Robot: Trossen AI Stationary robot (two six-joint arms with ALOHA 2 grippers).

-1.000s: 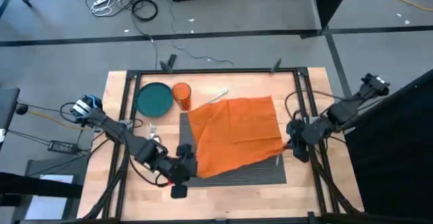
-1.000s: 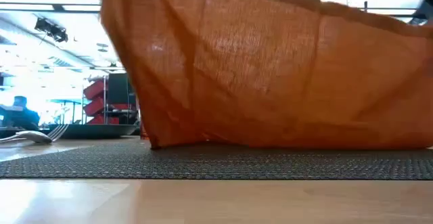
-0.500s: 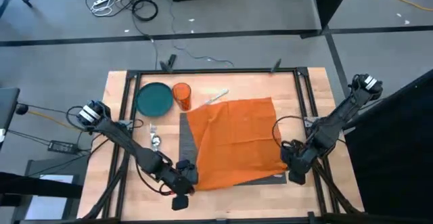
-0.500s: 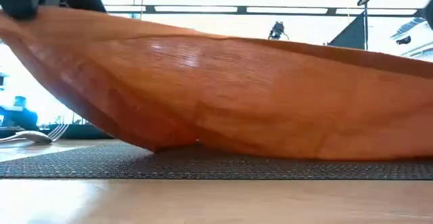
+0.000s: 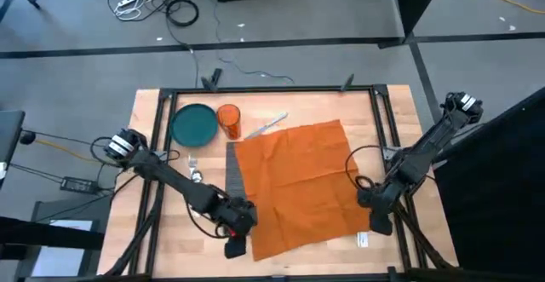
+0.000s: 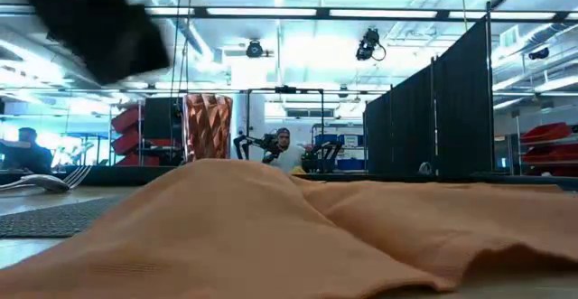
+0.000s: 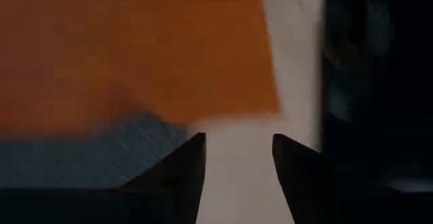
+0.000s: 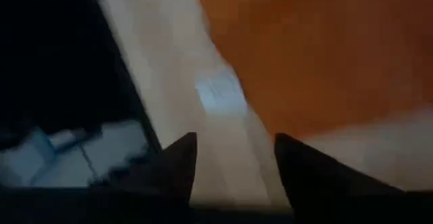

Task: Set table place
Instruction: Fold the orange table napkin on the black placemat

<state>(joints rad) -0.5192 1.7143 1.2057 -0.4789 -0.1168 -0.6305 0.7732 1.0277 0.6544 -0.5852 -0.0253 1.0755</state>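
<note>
From overhead, the orange napkin point(image 5: 298, 184) lies spread across most of the dark grey placemat point(image 5: 231, 164), so only a ribbed strip of mat shows along one side. The left gripper point(image 5: 236, 235) sits just off the napkin's near corner, and the right gripper point(image 5: 377, 218) just off the opposite near corner; neither appears to have cloth in it, though the overhead angle alone would not settle that. The teal plate point(image 5: 195, 123) and the orange cup point(image 5: 228, 118) stand well away from both sets of jaws, at the far side of the table point(image 5: 153, 248), with cutlery point(image 5: 192, 169) lying between the plate and the left arm.

At table level the napkin fills the foreground in soft, rumpled folds, with a sliver of mat beside it. It looks light, limp cloth that will drape and bunch, so I'd judge a corner or edge pinch the sensible hold. The mat looks thin, flat and flexible, lying hard on the wood, so its exposed edge is the only place to get under.

Through the left wrist camera the jaws stand apart with nothing between them, napkin and ribbed mat just ahead.

Through the right wrist camera the jaws are likewise parted and empty, the napkin's edge just ahead on bare wood
</note>
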